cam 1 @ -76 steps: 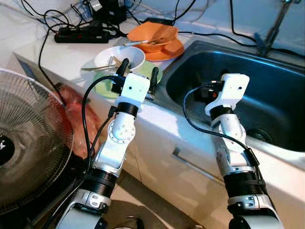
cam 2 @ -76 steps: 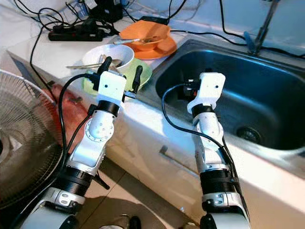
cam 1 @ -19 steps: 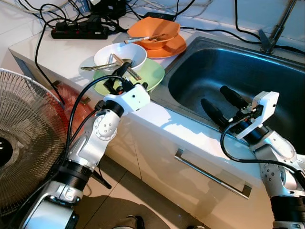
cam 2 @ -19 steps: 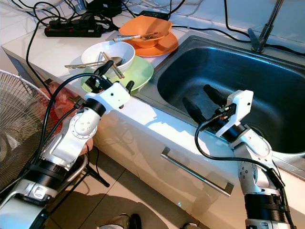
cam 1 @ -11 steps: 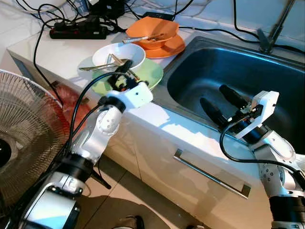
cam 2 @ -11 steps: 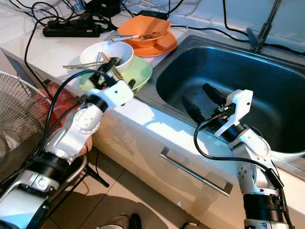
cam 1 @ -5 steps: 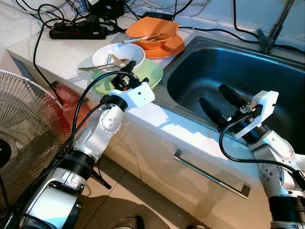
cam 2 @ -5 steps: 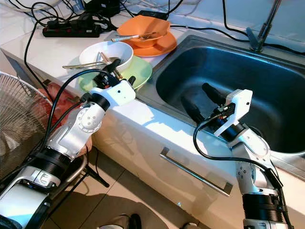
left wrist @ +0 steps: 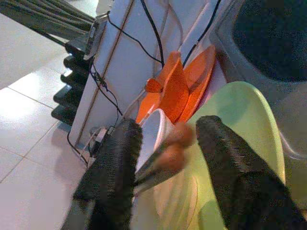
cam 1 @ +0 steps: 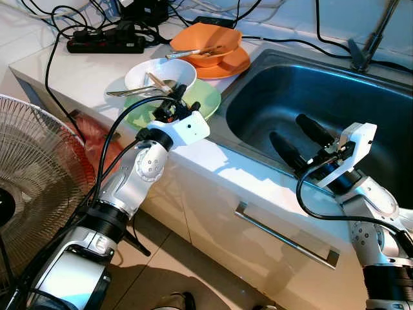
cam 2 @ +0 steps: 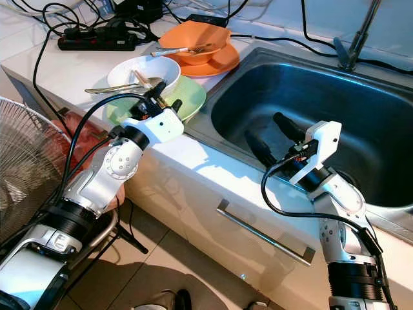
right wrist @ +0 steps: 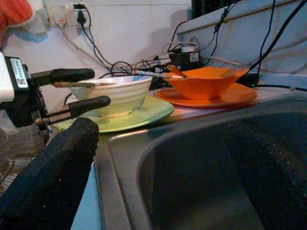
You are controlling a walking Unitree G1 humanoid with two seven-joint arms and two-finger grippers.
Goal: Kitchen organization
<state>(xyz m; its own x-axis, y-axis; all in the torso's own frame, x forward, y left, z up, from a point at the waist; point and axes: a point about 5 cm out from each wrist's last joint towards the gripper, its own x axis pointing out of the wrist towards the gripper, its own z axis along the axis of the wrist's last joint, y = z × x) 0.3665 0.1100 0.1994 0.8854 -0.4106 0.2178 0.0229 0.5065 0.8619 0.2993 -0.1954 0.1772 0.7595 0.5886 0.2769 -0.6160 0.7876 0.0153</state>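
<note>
A white bowl (cam 1: 160, 73) holding chopsticks (cam 1: 157, 81) and a metal utensil (cam 1: 126, 92) sits on a green plate (cam 1: 201, 103) on the counter. Behind them an orange bowl (cam 1: 206, 46) rests on an orange plate (cam 1: 233, 64). My left gripper (cam 1: 184, 98) is open at the white bowl's near side. The chopstick ends (left wrist: 173, 143) lie between its fingers, untouched by the pads. My right gripper (cam 1: 290, 131) hangs open over the steel sink (cam 1: 258, 61), holding nothing. From the right wrist I see the white bowl (right wrist: 117, 93) and the left gripper (right wrist: 72, 88).
A standing fan (cam 1: 32, 194) is at my left, with a red bag (cam 1: 97, 139) by the cabinet. A power strip (cam 1: 106, 44) and cables lie at the counter's back. A faucet (cam 1: 371, 39) rises behind the sink. A drawer handle (cam 1: 284, 236) sticks out below.
Since seven seconds ago my left gripper has tilted and reached in to the white bowl, and my right gripper has turned and moved sideways at the sink. Over the last second hardly anything moved.
</note>
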